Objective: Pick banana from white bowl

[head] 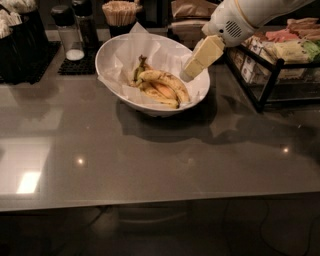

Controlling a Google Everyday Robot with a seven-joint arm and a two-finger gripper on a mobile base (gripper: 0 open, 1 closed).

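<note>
Several speckled yellow bananas [169, 83] in white bowl [150, 107]; end effector [189, 73] over rim, opening unclear.

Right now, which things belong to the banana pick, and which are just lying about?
Job: banana; white bowl; gripper, over the bowl's right rim beside the bananas.
Lying about: other bananas in the bowl; paper liner; shaker; snack rack; cup of sticks.
</note>
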